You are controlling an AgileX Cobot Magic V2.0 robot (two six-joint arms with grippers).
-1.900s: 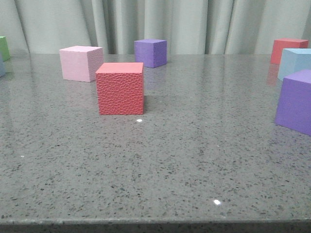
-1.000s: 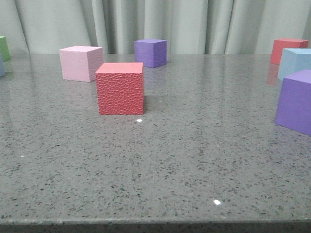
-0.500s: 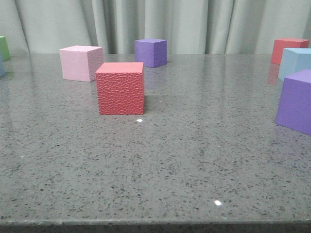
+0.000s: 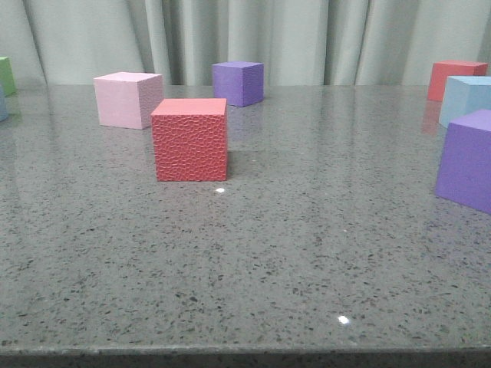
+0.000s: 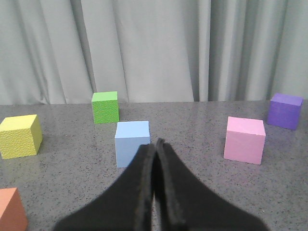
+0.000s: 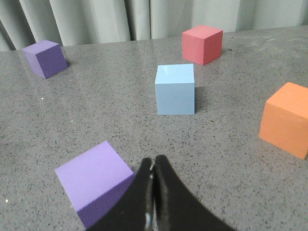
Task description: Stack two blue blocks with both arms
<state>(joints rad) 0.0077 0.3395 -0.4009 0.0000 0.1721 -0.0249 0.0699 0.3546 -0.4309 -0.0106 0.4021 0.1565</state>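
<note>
Nothing has been grasped; the task stands at its opening step, with both blue blocks apart on the grey speckled table (image 4: 307, 253) and neither arm visible in the front view.

Landmark for placement: the red textured cube (image 4: 189, 139), near the middle of the table in the front view.

- One blue block (image 4: 465, 98) sits far to the right of the red textured cube and somewhat further back, cut by the frame edge, with a purple cube (image 4: 465, 159) just in front of it and a second red cube (image 4: 454, 77) just behind.
- The right wrist view shows this same blue block (image 6: 175, 89) standing square and free on all sides.
- The other blue block (image 5: 132, 143) appears fully in the left wrist view only; it lies far to the left of the red textured cube, beyond a pink cube (image 5: 245, 139), with a green cube (image 5: 105, 107) behind it.

Left gripper (image 5: 155, 147): jaws pressed together, holding nothing, aimed at the block ahead of it.
Right gripper (image 6: 154, 163): jaws pressed together, holding nothing, its block well ahead and the near purple cube (image 6: 95, 180) just beside the fingers.

Judgement: the next move calls for each arm to spread its jaws, advance and straddle its own blue block. The right arm must pass the near purple cube without nudging it.
</note>
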